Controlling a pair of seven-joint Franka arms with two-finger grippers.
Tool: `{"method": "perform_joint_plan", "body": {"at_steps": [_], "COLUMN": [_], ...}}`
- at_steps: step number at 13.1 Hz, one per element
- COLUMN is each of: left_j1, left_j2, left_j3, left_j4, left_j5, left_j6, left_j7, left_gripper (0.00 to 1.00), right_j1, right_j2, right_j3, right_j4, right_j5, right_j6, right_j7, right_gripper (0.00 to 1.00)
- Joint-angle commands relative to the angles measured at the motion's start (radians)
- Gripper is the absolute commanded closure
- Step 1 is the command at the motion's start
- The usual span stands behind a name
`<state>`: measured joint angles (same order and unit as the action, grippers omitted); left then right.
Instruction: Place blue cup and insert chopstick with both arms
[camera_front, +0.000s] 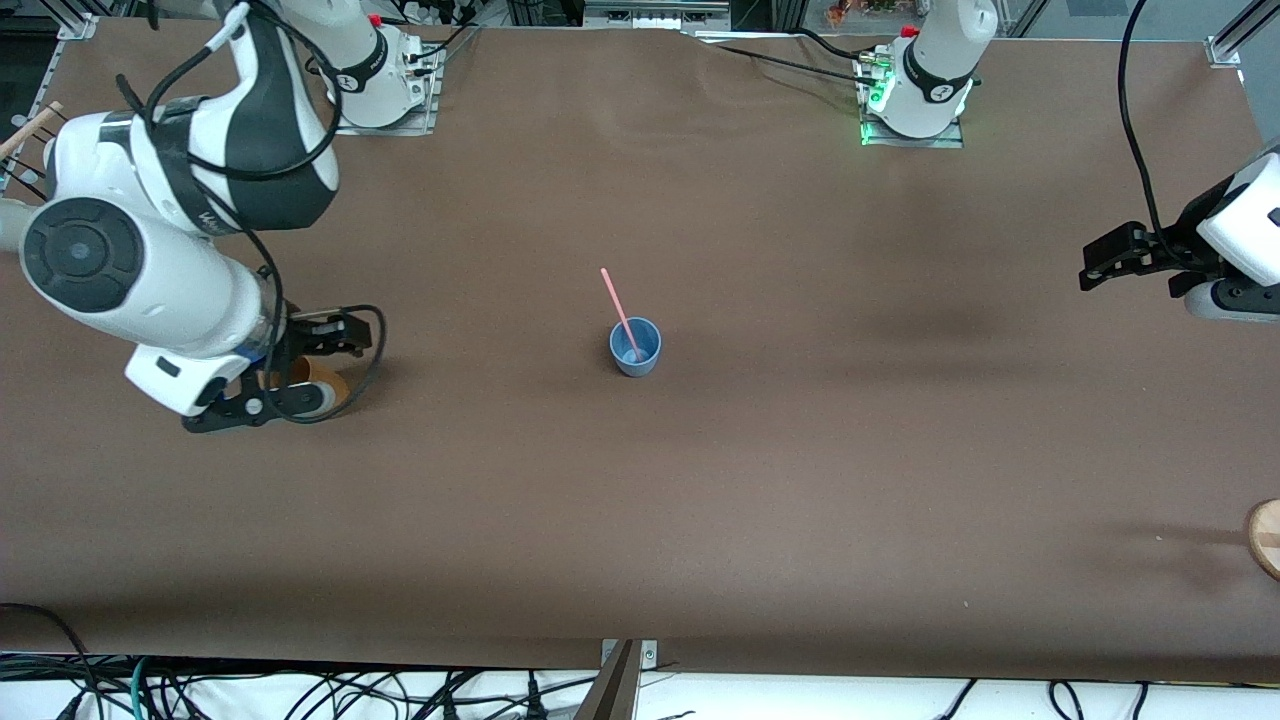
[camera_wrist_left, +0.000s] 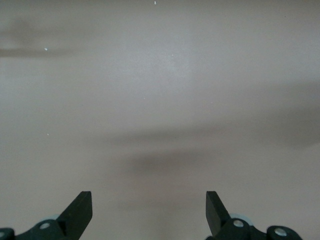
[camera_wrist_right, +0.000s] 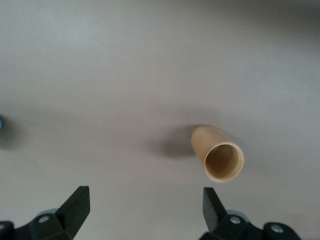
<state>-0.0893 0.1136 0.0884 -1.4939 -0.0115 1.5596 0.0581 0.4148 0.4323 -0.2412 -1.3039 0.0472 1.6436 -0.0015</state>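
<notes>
The blue cup stands upright in the middle of the table. The pink chopstick rests inside it, leaning with its upper end toward the robots' bases. My right gripper hangs open over the table at the right arm's end, with nothing between its fingers. My left gripper is open and empty above bare table at the left arm's end. Both grippers are well apart from the cup.
A tan wooden-looking cup stands just beneath and beside my right gripper. A round wooden piece pokes in at the left arm's end, nearer the front camera. A pale stick shows by the right arm's elbow.
</notes>
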Motion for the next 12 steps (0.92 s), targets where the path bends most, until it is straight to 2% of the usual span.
{"method": "perform_joint_plan", "body": {"at_steps": [1,5,8,12], "left_j1": [0.003,0.003,0.002,0.002], "left_j2": [-0.002,0.0,0.0,-0.002], "left_j3": [-0.001,-0.001,-0.001,-0.001], "left_j4": [0.004,0.004,0.004,0.004], "left_j5": [-0.002,-0.002,-0.002,-0.002], "left_j6": [-0.009,-0.009,-0.009,-0.009], "left_j7": [-0.003,-0.003,-0.003,-0.003], "left_gripper": [0.0,0.0,0.0,0.0], "right_j1": [-0.065,-0.26,-0.361,-0.375], "right_j2": [-0.223,-0.343,-0.421,-0.478], "right_j3": [0.037,0.193,0.206,0.201], "right_j4": [-0.311,-0.451,-0.479,-0.428], "right_j5": [0.0,-0.012,-0.013,-0.021], "right_j6": [0.14,0.202,0.202,0.047], "right_j7": [0.085,0.175,0.152,0.146], "right_gripper": [0.0,0.0,0.0,0.0]}}
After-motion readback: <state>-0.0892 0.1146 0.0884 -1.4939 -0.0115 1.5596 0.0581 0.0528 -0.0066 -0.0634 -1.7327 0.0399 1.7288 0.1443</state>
